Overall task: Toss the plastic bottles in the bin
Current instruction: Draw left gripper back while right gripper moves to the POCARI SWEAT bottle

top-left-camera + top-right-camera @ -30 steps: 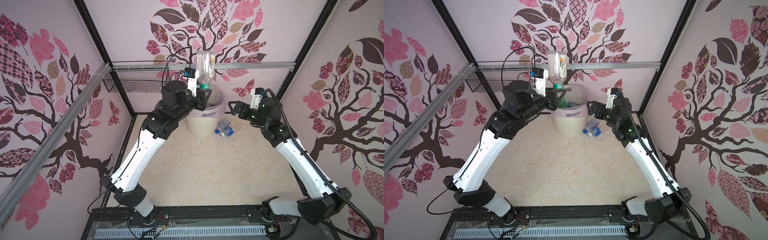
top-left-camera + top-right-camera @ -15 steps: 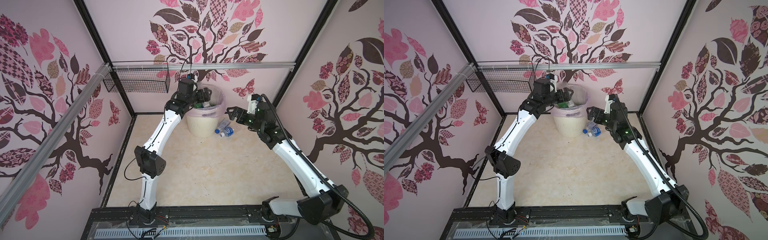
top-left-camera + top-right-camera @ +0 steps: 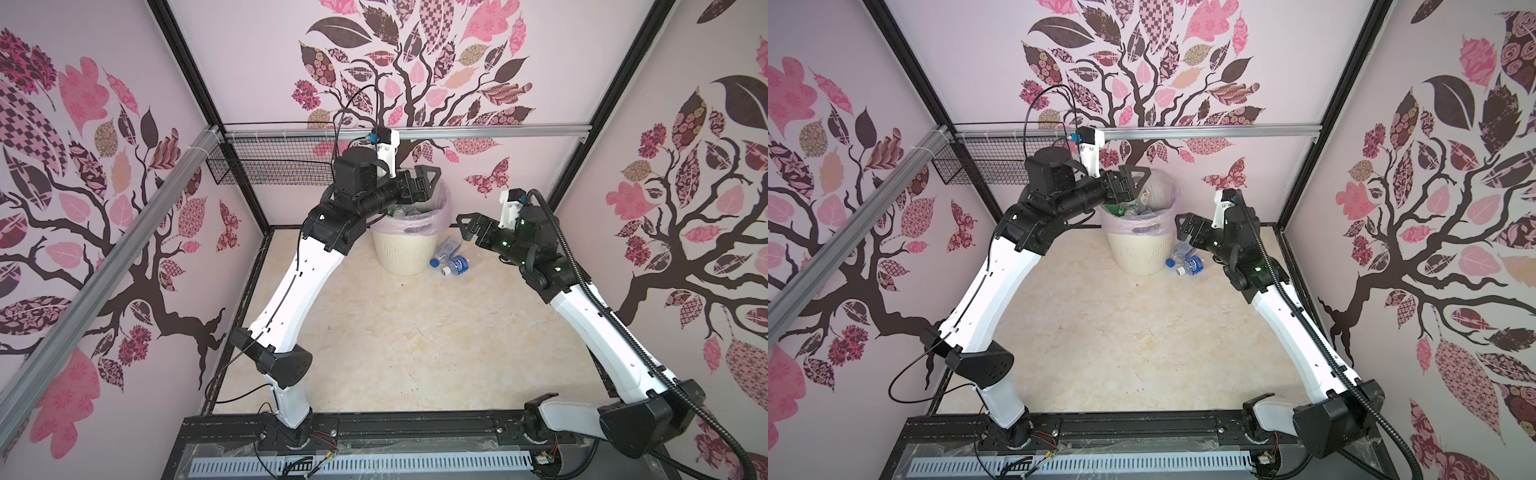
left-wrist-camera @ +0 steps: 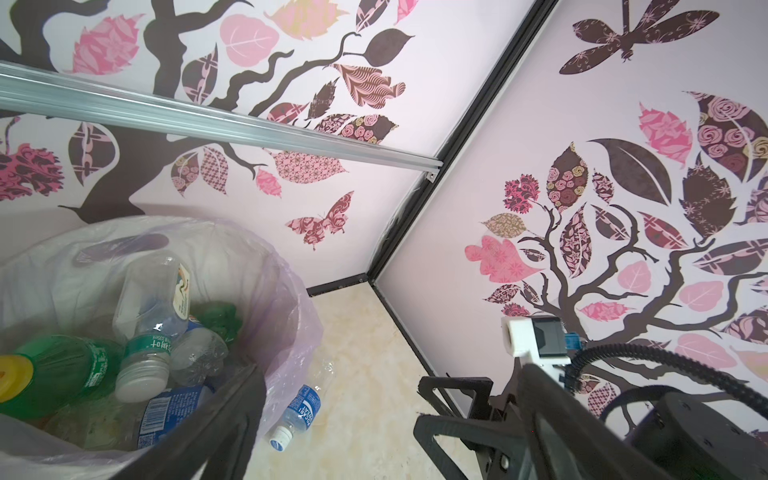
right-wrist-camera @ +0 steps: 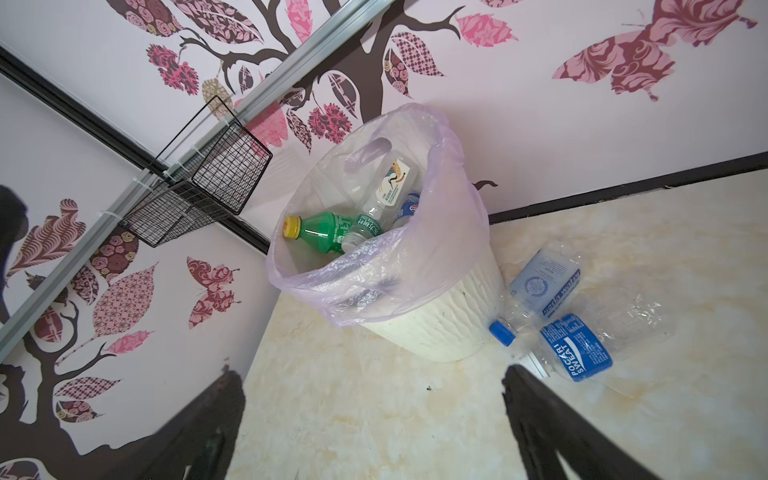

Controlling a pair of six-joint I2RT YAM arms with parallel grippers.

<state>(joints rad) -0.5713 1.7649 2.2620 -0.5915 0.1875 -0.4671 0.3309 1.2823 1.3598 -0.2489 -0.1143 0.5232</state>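
Here, your left gripper [image 3: 432,183] hangs over the mouth of the bin [image 3: 401,257], near its middle in both top views. Its jaws stand wide apart and you hold nothing in them. One dark finger [image 4: 224,415] crosses the bin's edge in the left wrist view.

Your right gripper [image 3: 464,227] hovers above the floor [image 3: 395,340], just right of the bin. Its jaws are likewise spread wide and empty. Both fingers [image 5: 199,436] frame the bin in the right wrist view.

The bin stands at the back of the floor, close to the rear wall. A pale pink bag [image 5: 374,266] lines it and folds over the rim.

Several bottles lie inside, below the rim:
- A green bottle [image 5: 324,232] with a yellow cap lies on its side.
- A clear bottle [image 5: 386,187] leans cap-down against the bag.
- Blue-labelled bottles lie beneath these, partly hidden.

Two bottles remain on the floor, just beside the bin on its right:
- The Pocari bottle [image 5: 577,353] has a blue label and a white cap.
- The crushed bottle [image 5: 544,282] has a pale label and a blue cap near the bin's base.

These two lie side by side. You cannot tell whether either touches the bin.

A black wire basket [image 3: 270,166] hangs on the rear rail, left of the bin.
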